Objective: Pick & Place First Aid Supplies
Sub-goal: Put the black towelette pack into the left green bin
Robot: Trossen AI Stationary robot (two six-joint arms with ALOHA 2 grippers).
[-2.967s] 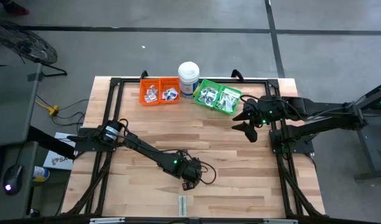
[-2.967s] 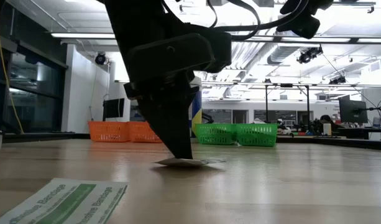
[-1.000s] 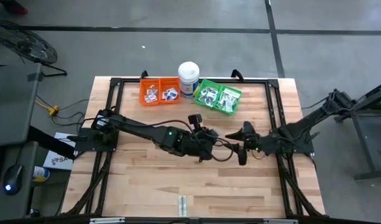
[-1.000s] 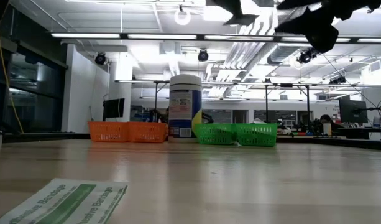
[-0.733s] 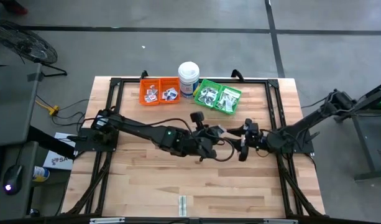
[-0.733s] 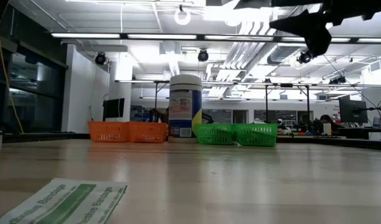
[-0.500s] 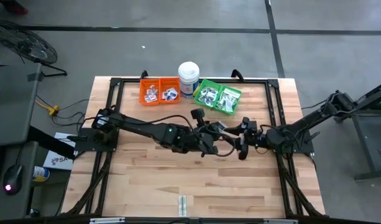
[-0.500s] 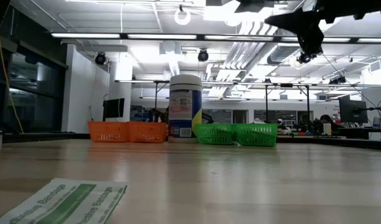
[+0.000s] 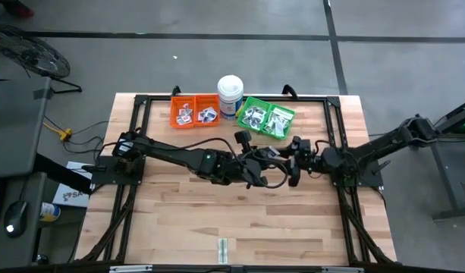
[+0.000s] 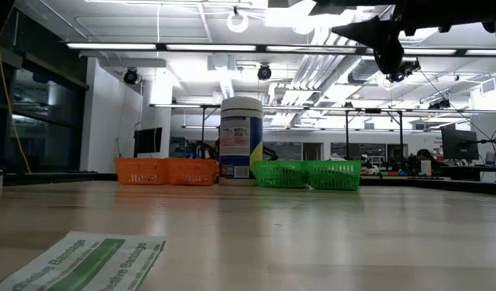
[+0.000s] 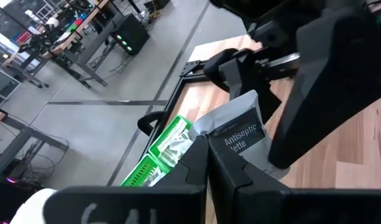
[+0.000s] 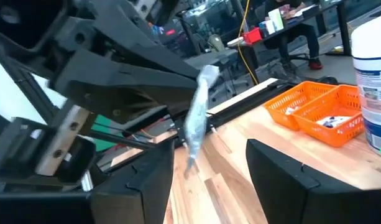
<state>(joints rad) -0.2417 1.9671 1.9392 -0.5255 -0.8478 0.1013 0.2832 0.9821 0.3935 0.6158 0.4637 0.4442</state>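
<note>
Clearly a handover is being set up in mid-air over the middle of the table, toward its right half. The antiseptic packet [image 11: 237,134], a small square grey-white sachet with dark print reading "Antiseptic", stands edge-up from the left gripper [image 9: 271,161], whose fingers are pressed together on its lower edge. Held that way, most of its face sticks out free, which leaves the other arm something to take hold of. In the right wrist view the same packet shows thin and edge-on, hanging just ahead of the right gripper [image 12: 209,158], whose two fingers are spread wide to either side of it without touching.

On the table near its front edge lies a longer green-and-white bandage strip [image 10: 90,260], not yet collected. Along the back edge sit the orange bin [image 9: 194,111] and the green bin [image 9: 267,117], each already holding small packets, with the white tub [image 9: 230,94] standing between them. Judging by the layout, the right arm is the one nearer the green bin, so passing the packet across probably spares the left arm a long reach.
</note>
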